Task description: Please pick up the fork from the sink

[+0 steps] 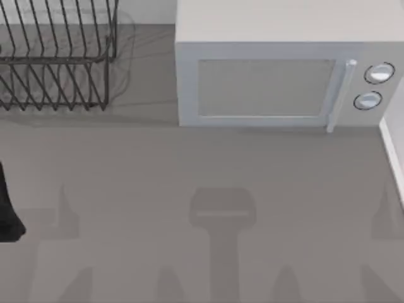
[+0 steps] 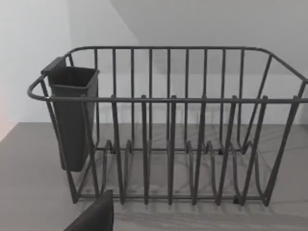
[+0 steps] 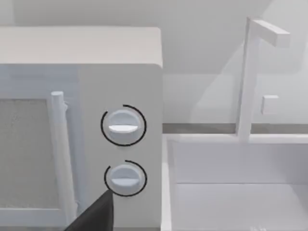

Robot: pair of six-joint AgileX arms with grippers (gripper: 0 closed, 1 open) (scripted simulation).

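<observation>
Dark left tool (image 2: 94, 216), state untellable, faces a wire rack (image 2: 168, 130); microwave (image 1: 284, 69) adjoins the sink (image 3: 236, 192).

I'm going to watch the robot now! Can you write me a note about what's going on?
Left pincer: faces the empty dish rack at the table's back left, arm parked at the left edge.
Right pincer: looks at the microwave knobs and the white sink with its faucet, right of the microwave.
Done: nothing yet, as far as I can tell.
Left: bring the right pincer over the sink, find the fork, grasp it and lift it out.
</observation>
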